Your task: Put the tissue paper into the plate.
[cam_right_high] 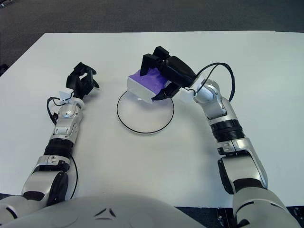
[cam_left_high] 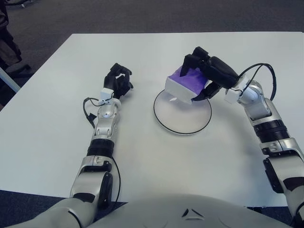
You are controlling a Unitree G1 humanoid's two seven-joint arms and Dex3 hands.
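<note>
A purple and white tissue pack (cam_left_high: 183,84) is held in my right hand (cam_left_high: 204,71), whose black fingers are curled around it from above and the right. The pack hangs tilted over the far edge of a white round plate with a dark rim (cam_left_high: 182,115) in the middle of the white table; whether it touches the plate I cannot tell. The same pack (cam_right_high: 146,83) and plate (cam_right_high: 145,117) show in the right eye view. My left hand (cam_left_high: 118,80) shows to the left of the plate, fingers curled, holding nothing.
The white table (cam_left_high: 57,142) spreads wide around the plate. Dark carpet floor (cam_left_high: 142,14) lies beyond its far edge. A dark object (cam_left_high: 7,42) stands off the table at the far left.
</note>
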